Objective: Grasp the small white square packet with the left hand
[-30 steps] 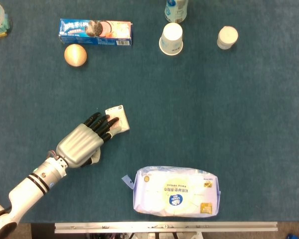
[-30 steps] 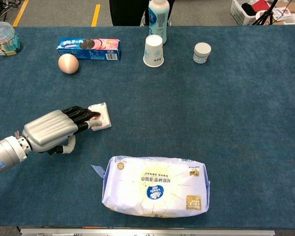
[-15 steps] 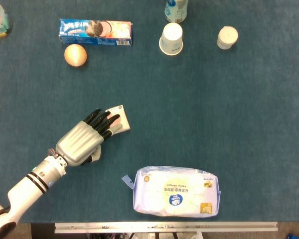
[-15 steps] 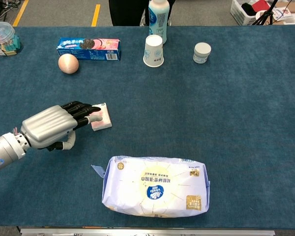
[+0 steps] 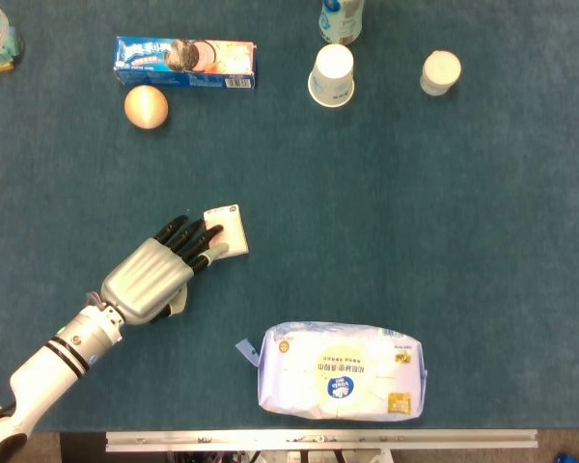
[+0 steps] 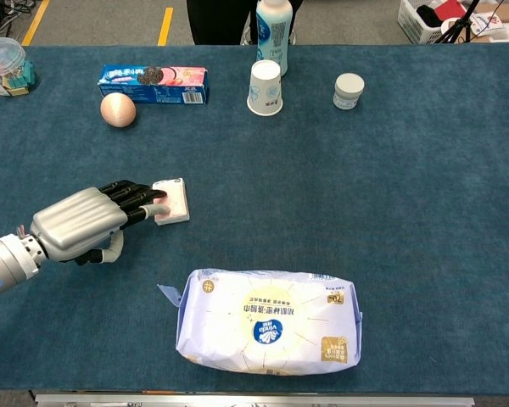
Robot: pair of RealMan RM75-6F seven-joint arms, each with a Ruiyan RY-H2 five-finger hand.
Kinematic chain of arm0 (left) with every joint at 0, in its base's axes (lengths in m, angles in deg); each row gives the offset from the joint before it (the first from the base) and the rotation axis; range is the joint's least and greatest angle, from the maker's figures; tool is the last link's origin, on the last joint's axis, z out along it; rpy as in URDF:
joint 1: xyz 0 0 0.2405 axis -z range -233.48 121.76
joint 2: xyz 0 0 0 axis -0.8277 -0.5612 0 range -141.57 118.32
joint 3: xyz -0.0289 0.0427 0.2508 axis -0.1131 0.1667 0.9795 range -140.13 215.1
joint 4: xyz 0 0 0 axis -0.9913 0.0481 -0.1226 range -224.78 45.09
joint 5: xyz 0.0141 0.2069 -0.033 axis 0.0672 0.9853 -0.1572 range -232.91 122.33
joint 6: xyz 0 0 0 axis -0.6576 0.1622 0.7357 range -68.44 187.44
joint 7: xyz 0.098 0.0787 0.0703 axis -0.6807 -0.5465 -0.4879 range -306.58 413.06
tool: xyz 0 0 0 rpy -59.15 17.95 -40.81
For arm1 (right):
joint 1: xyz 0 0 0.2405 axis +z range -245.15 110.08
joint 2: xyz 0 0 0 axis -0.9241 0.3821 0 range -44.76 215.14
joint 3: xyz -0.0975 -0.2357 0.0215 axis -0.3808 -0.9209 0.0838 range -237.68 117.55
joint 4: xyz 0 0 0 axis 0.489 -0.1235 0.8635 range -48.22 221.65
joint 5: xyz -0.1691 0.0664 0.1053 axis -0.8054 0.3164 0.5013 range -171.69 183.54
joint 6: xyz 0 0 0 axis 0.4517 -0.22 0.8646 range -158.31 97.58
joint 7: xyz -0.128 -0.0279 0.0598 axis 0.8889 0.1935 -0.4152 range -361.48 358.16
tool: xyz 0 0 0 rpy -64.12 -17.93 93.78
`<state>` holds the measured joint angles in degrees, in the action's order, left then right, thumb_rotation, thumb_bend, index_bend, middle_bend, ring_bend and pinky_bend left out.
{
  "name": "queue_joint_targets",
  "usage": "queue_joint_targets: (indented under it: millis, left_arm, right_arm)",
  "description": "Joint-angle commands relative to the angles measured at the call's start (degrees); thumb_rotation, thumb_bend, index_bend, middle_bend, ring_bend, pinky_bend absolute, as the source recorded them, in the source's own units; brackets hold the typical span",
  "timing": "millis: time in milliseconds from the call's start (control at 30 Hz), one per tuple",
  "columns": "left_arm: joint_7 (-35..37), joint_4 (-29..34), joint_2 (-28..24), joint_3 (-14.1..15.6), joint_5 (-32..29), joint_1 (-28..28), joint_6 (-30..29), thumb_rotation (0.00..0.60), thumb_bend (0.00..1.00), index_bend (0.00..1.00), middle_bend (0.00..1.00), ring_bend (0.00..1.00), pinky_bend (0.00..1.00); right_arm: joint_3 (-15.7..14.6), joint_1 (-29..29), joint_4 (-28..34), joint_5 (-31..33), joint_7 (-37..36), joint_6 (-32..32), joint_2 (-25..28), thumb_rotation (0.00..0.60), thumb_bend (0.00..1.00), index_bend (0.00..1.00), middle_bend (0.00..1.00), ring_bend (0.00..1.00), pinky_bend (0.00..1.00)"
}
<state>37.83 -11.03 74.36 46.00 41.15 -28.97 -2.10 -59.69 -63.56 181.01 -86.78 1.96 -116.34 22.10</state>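
The small white square packet (image 5: pixel 231 229) lies flat on the blue tablecloth, left of centre; the chest view shows the packet (image 6: pixel 174 200) too. My left hand (image 5: pixel 157 273) reaches in from the lower left, palm down, its dark fingertips (image 5: pixel 201 236) resting on the packet's left edge. The thumb hangs beneath the palm, away from the packet. In the chest view the left hand (image 6: pixel 81 222) lies the same way, fingers stretched out over the packet's near-left part. Nothing is gripped. My right hand is in neither view.
A large wet-wipes pack (image 5: pixel 343 370) lies near the front edge. At the back stand a biscuit box (image 5: pixel 185 62), an orange ball (image 5: pixel 146 106), a paper cup (image 5: pixel 332 74), a bottle (image 5: pixel 341 19) and a small white jar (image 5: pixel 441 71).
The left hand has drawn back a little toward the lower left, so its fingers cover less of the packet. The packet has turned slightly under the fingertips.
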Motion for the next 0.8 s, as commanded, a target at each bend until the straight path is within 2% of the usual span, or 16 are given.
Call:
queue_joint_targets:
  millis: [33,267,567,800]
  left_arm:
    - [0.6,0.8,-0.4,-0.3,0.4,-0.1,-1.0,0.331,1.0,0.09,0.0,0.0,0.09]
    - [0.7,2.5,-1.1,-0.2,0.9,0.0,-1.6,0.349,1.0,0.1,0.0,0.0,0.09]
    - [1.7,-1.1,0.7,1.1,-0.7,-0.8,0.9,0.352,1.0,0.1,0.0,0.0,0.09]
    - [3.0,-1.2,0.8,0.9,0.3,-1.2,-1.2,0.359,1.0,0.09,0.0,0.0,0.09]
  right_arm:
    - [0.0,0.0,0.0,0.1,0.0,0.0,0.0,0.6,0.06,0.59,0.44,0.25,0.21]
    - [0.0,0.0,0.0,0.1,0.1,0.1,-0.1,0.6,0.06,0.59,0.44,0.25,0.21]
    - [0.0,0.0,-0.1,0.1,0.2,0.2,-0.1,0.6,0.06,0.59,0.44,0.25,0.21]
    - [0.0,0.0,0.0,0.1,0.2,0.2,-0.1,0.6,0.06,0.59,0.44,0.25,0.21]
